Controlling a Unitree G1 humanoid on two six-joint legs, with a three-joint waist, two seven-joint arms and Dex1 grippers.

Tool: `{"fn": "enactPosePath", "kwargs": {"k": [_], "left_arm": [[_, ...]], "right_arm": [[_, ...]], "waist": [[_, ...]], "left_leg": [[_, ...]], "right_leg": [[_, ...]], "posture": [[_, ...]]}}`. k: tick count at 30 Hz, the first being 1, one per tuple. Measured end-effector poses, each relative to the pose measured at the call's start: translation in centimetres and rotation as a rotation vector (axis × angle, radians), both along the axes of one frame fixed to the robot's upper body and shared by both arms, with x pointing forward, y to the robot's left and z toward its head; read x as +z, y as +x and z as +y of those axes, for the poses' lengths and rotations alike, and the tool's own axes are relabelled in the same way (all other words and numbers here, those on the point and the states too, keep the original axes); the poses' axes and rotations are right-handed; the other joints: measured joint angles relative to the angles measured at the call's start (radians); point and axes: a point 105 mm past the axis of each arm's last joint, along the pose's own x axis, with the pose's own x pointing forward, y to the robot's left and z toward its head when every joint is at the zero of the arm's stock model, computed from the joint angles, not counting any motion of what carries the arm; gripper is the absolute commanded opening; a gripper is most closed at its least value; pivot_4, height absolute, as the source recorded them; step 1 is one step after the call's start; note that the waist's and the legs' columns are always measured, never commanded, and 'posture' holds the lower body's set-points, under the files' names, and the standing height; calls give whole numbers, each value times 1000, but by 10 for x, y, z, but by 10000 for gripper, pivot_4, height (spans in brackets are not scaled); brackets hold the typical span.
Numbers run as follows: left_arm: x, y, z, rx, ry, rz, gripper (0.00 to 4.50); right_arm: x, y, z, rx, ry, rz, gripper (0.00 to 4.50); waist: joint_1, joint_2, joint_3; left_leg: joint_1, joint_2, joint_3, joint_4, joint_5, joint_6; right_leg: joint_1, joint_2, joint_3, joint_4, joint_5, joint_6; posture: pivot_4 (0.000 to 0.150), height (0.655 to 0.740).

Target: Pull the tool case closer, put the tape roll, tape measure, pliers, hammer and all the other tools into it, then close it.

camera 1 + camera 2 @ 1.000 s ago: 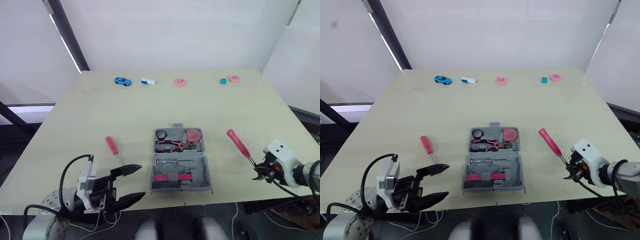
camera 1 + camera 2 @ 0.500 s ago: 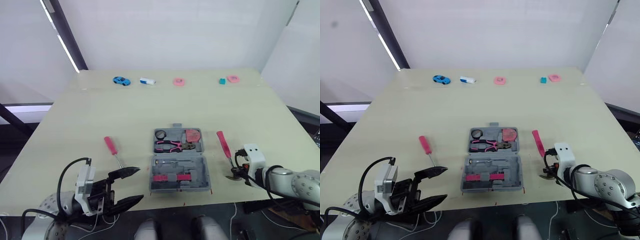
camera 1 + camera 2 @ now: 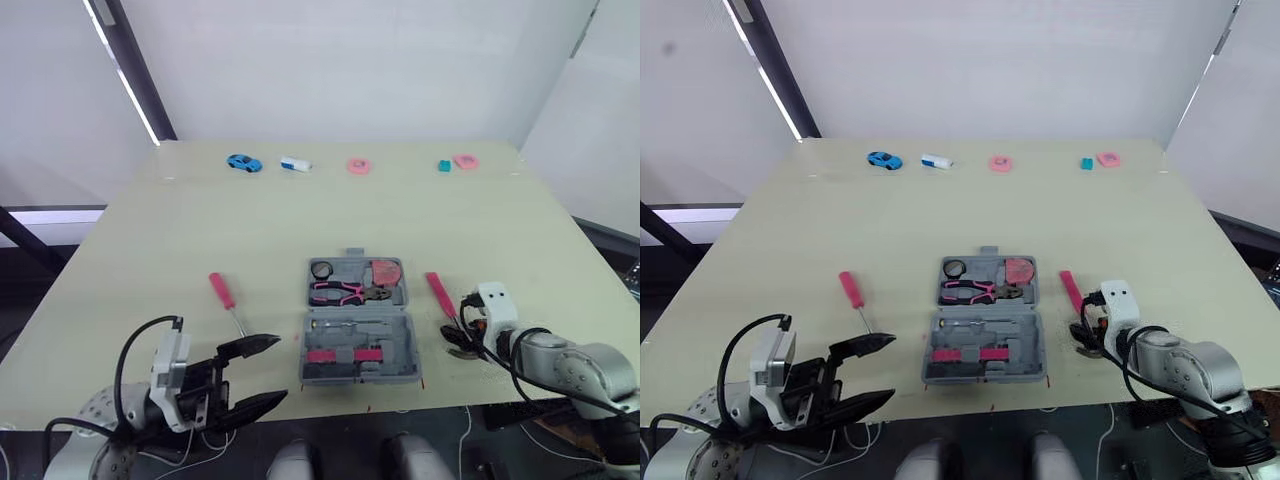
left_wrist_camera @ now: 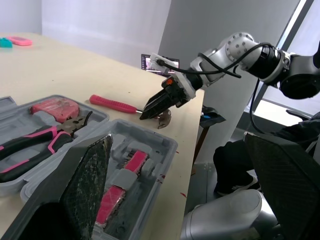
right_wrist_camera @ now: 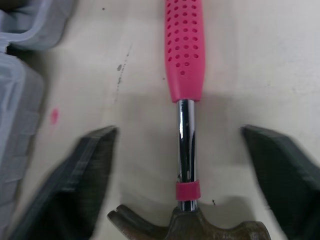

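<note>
Lower right: right tool, wide, straddles the hammer beside the open tool case. Lower left: left tool, wide.

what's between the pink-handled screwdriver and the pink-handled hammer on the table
The open grey plastic tool case lies between the pink-handled screwdriver and the pink-handled hammer, seen in both eye views.

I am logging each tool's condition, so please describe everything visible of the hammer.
The hammer lies flat on the table, right of the open tool case. It has a pink dimpled grip, a shiny metal shaft with a pink collar, and a dark claw head toward the table's near edge. The right pincer is open astride the shaft, not touching it.
</note>
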Motion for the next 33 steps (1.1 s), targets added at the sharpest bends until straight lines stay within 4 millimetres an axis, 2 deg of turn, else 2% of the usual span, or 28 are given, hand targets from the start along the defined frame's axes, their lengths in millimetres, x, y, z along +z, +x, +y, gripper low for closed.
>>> {"fn": "enactPosePath", "kwargs": {"k": [4,9,13,20,26,30,33], "left_arm": [[5,3,-3,-15,0,-24,45000],[10,7,-6,-28,-1,-41,45000],[13,10,-8,-37,-1,-57,45000],[18,17,-13,-62,-3,-73,45000],[19,20,-16,-45,-2,-69,45000],[20,18,-17,-40,0,-69,45000],[18,16,-17,-38,1,-61,45000]], "right_arm": [[8,-9,3,42,-9,-101,44537],[11,-18,-9,4,-57,-240,44537],[11,-14,-6,6,-33,-311,44537],[-5,3,-6,18,-18,-333,44537],[-19,1,-2,15,3,-313,44537],[-24,-1,0,15,7,-310,32276],[-26,-1,0,1,21,-306,18343]], "waist": [[0,1,0],[0,1,0],[-4,1,0],[-1,2,1],[-2,3,1],[-2,3,1],[-2,3,1]], "left_leg": [[0,0,0,0,0,0],[0,0,0,0,0,0],[1,0,0,0,0,0],[1,0,1,0,0,0],[1,0,0,0,0,0],[1,0,0,0,0,0],[1,0,0,0,0,0]], "right_leg": [[0,0,0,0,-1,1],[0,0,-1,0,-1,2],[0,1,0,0,-1,2],[0,1,0,0,1,-1],[0,1,0,0,1,-1],[0,1,0,0,1,-1],[0,1,0,0,1,-1]], "posture": [[1500,7400],[1500,7400],[1500,7400],[1500,7400],[1500,7400],[1500,7400],[1500,7400]]}}
